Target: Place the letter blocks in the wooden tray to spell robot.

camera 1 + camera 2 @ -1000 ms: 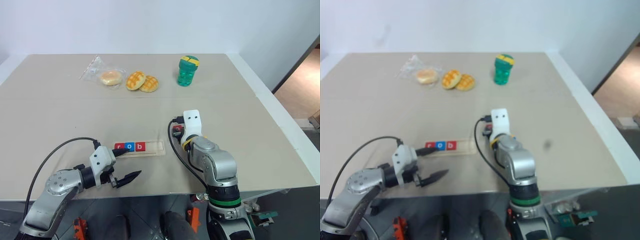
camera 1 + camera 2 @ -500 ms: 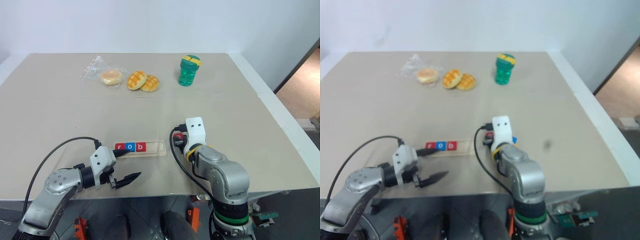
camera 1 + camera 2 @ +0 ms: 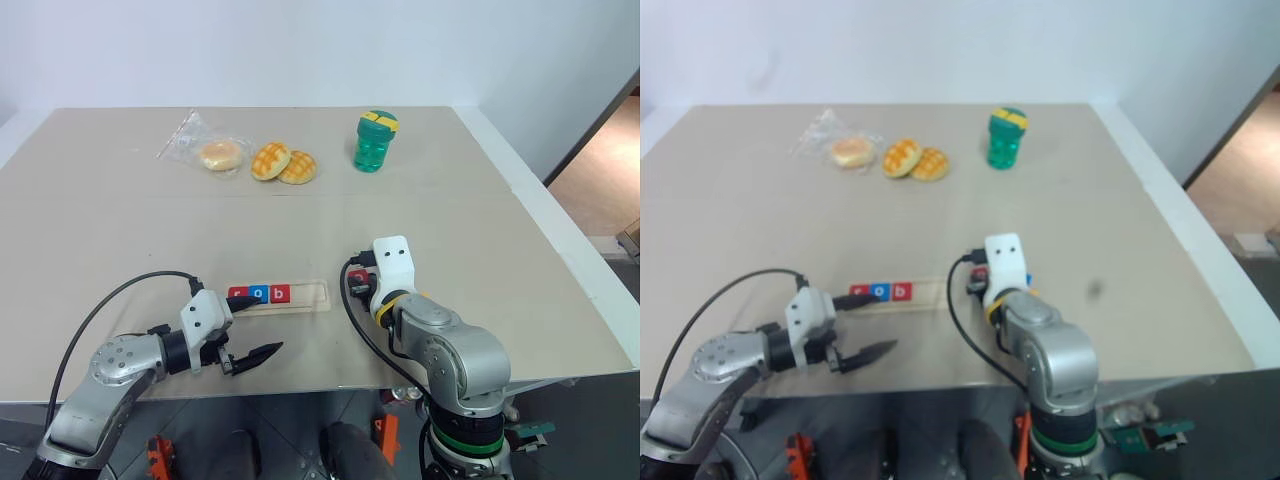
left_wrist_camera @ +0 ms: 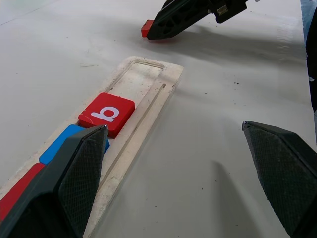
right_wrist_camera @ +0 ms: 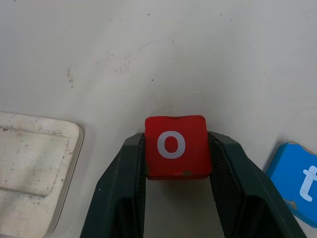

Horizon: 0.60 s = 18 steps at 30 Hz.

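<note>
tray: the wooden tray (image 3: 283, 296) lies flat near the front edge of the table (image 3: 120, 230), long side running left to right, so tiles read in order. Three slots are filled from its left end, two at the right end are bare.
spelled so far: red r (image 3: 239, 294), blue o (image 3: 260, 294), red b (image 4: 106, 114), touching in a row. Reads "rob", so an o and a t are left, I'd say.
right gripper (image 5: 176, 171): jaws closed partway on the red o block (image 5: 175, 147), pinching its two side edges with the letter face up. It sits just past the tray's empty right end, probably lined up for slot four.
blue t block (image 5: 299, 182): lying on the table just beside the held o, off the tray, likely last to go.
left gripper (image 3: 252, 330): jaws spread wide, holding nothing, parked at the tray's left end, maybe to steady it.
writing: just the white lowercase letters r, o, b, o, t. Can't make out any label on the green bottle (image 3: 374, 141).
</note>
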Tool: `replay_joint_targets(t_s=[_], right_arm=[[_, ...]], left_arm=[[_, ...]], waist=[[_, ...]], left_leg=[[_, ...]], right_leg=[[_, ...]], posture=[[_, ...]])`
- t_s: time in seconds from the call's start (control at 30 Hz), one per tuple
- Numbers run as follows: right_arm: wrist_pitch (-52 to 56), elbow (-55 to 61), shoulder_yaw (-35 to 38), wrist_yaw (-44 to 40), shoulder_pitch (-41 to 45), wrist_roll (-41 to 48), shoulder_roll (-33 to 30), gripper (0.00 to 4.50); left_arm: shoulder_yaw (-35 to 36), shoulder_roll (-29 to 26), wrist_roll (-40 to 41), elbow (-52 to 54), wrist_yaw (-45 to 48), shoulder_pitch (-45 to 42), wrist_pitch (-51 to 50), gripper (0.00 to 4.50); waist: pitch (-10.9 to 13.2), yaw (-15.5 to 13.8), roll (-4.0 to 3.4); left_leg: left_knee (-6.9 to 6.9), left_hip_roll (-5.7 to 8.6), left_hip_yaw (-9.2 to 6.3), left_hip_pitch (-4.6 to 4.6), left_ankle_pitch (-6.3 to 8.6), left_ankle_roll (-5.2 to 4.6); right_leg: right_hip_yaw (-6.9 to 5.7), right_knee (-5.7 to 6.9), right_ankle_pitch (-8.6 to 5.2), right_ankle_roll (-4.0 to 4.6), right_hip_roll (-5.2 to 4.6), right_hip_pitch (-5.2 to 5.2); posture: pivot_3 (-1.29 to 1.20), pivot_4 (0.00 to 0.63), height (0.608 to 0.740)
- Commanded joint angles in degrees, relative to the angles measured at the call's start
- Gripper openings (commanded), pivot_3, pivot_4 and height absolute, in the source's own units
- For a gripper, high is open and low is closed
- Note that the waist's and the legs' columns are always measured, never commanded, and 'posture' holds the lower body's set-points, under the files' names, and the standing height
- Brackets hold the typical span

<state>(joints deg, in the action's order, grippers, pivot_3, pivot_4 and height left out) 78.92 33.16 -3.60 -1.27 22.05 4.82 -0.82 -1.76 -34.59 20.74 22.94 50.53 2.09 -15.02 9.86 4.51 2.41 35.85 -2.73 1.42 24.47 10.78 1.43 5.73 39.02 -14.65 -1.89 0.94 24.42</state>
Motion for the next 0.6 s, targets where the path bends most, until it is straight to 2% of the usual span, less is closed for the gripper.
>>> replay_joint_targets(t_s=[0.03, 0.3, 0.37, 0.43, 0.6], right_arm=[[-0.1, 3.1, 0.0, -0.2, 1.0, 0.5, 0.1, 1.22], [-0.1, 3.1, 0.0, -0.2, 1.0, 0.5, 0.1, 1.22], [9.5, 15.1, 2.1, -7.3, -7.8, 7.7, -3.7, 1.22], [13.6, 20.8, 3.3, -10.6, -11.7, 11.3, -6.1, 1.22], [12.7, 21.8, 2.5, -11.6, -9.4, 11.9, -11.2, 1.22]], left_arm=[[0.3, -0.3, 0.8, 0.9, 0.4, 0.0, 0.3, 4.5], [0.3, -0.3, 0.8, 0.9, 0.4, 0.0, 0.3, 4.5], [-0.1, 0.1, 2.0, 0.8, 1.7, -2.3, 0.8, 4.5], [-0.1, 0.5, 2.7, 0.4, 2.2, -3.5, 0.9, 4.5], [1.0, 1.9, 3.9, -1.1, -0.2, -5.1, -1.1, 4.5]], waist=[[0.0, 0.0, 0.0], [0.0, 0.0, 0.0], [0.0, -0.4, 0.03], [-0.1, -0.9, 0.06], [-0.1, 0.0, 0.13]], left_leg=[[0.0, 0.0, 0.0, 0.0, 0.0, 0.0], [0.0, 0.0, 0.0, 0.0, 0.0, 0.0], [0.0, 0.0, 0.0, 0.02, 0.0, 0.0], [-0.04, 0.05, -0.37, 0.12, 0.02, 0.03], [0.08, 0.1, -0.28, 0.0, 0.07, 0.11]], right_leg=[[-0.01, 0.0, 0.0, 0.0, 0.0, 0.0], [-0.01, 0.0, 0.0, 0.0, 0.0, 0.0], [-0.01, 0.0, 0.0, 0.0, 0.0, 0.02], [-0.28, 0.0, -0.27, -0.1, -0.14, -0.07], [-0.19, -0.01, -0.11, -0.07, -0.18, -0.09]], posture=[[0.0, 0.15, 0.74], [0.0, 0.15, 0.74], [0.0, 0.15, 0.74], [0.0, 0.15, 0.74], [0.0, 0.15, 0.74]])
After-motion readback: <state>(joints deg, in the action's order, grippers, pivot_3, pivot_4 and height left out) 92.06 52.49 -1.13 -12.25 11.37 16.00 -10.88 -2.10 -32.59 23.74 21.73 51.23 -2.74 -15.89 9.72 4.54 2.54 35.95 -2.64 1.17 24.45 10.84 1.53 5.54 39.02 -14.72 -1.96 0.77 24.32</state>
